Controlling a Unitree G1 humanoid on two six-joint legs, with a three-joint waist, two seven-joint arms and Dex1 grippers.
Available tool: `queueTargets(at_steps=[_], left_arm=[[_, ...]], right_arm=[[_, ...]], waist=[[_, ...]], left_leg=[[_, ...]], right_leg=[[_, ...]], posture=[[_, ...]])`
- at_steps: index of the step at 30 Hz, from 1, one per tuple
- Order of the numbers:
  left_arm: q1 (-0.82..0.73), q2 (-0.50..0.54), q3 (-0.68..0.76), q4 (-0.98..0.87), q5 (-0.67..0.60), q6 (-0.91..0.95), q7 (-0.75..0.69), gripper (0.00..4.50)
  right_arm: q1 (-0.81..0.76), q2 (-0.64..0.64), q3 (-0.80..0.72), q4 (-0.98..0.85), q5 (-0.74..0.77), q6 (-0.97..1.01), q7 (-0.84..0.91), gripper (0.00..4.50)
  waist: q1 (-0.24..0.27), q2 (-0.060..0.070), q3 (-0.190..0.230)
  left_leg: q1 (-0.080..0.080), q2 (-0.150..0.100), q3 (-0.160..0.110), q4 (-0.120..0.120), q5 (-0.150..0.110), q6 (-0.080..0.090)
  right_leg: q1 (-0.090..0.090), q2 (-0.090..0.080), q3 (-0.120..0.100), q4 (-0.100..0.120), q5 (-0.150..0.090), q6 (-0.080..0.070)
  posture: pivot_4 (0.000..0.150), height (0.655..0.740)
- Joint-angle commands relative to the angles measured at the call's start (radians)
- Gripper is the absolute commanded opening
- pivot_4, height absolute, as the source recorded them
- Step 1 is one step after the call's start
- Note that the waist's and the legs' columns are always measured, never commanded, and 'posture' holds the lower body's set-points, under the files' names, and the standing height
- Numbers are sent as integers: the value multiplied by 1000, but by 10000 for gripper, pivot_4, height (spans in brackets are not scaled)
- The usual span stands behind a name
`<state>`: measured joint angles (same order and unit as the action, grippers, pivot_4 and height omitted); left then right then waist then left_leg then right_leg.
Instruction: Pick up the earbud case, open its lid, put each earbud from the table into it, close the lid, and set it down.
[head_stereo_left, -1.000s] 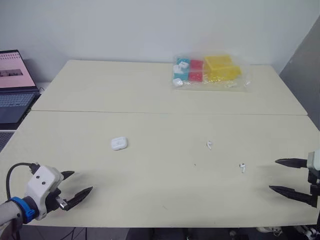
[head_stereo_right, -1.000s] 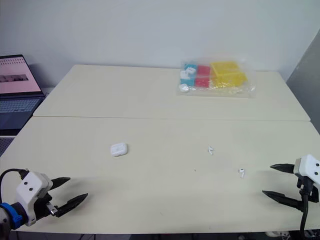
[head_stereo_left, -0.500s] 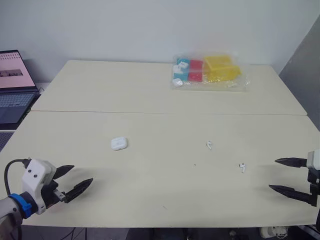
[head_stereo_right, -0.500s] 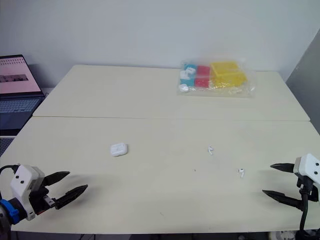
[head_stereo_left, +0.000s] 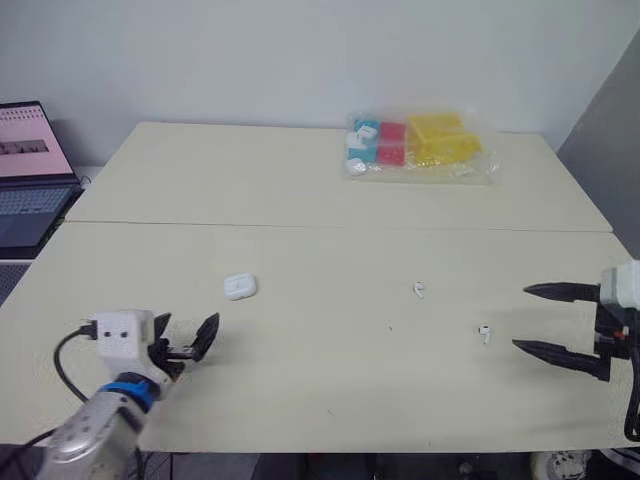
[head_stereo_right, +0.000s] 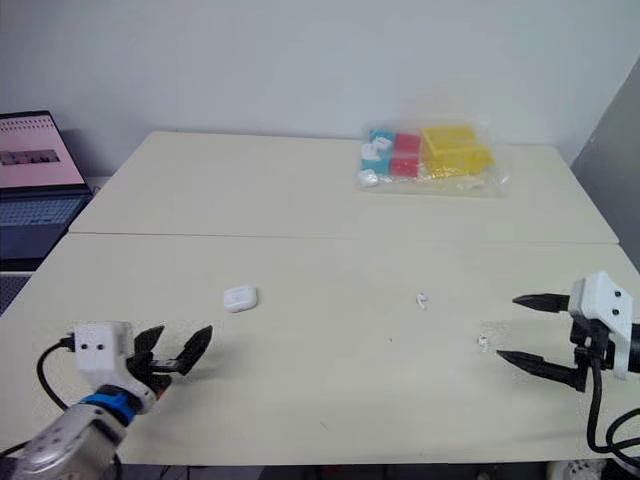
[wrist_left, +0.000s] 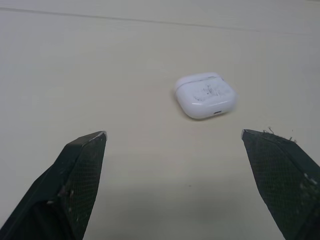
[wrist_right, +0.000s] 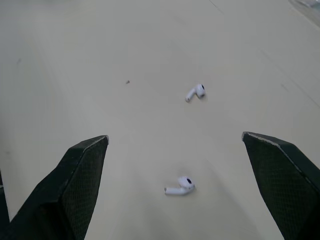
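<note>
Since the earbud case (head_stereo_left: 238, 287) lies shut, left of centre on the table (head_stereo_left: 300, 190), the left gripper (head_stereo_left: 187, 335) sits just nearer, spread wide and empty, seemingly lined up to straddle it. Right of centre lie the far earbud (head_stereo_left: 419, 290) and near earbud (head_stereo_left: 485, 334); the right gripper (head_stereo_left: 520, 317), equally wide and empty, faces them from the right.

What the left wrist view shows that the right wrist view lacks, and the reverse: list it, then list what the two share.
Left wrist view: the white earbud case, lid closed, lying on the table just ahead of the open left gripper, untouched.
Right wrist view: two loose earbuds lying apart from each other, the nearer earbud between the fingers of the open right gripper and the farther earbud beyond them.
Shared: the pale table surface and a pair of black fingers spread wide, holding nothing.
</note>
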<state>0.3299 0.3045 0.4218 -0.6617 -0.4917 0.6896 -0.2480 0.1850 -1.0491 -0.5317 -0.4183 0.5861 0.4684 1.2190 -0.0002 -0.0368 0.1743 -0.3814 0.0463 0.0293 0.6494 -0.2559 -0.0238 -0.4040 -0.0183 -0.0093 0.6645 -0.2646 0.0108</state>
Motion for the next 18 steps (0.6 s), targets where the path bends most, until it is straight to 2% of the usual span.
queueTargets(at_steps=[1,6,18], left_arm=[[-51,-50,-99,-56,69,41,135,45000],[-167,-131,-194,-8,101,115,240,45000],[-314,-158,-249,155,210,121,308,45000]], right_arm=[[-137,-32,34,-55,114,91,-43,44842],[-299,-34,151,-70,146,135,-66,44842],[-406,-21,243,-78,164,153,-73,44842]], waist=[[-1,1,0],[1,-1,-1],[4,-1,-1]], left_leg=[[0,0,0,0,0,0],[-2,-2,-1,4,0,0],[-4,-1,-1,7,0,1]], right_leg=[[0,0,1,0,0,0],[0,2,0,0,1,0],[0,2,-1,0,2,0]], posture=[[1500,7364],[1500,7364],[1500,7364]])
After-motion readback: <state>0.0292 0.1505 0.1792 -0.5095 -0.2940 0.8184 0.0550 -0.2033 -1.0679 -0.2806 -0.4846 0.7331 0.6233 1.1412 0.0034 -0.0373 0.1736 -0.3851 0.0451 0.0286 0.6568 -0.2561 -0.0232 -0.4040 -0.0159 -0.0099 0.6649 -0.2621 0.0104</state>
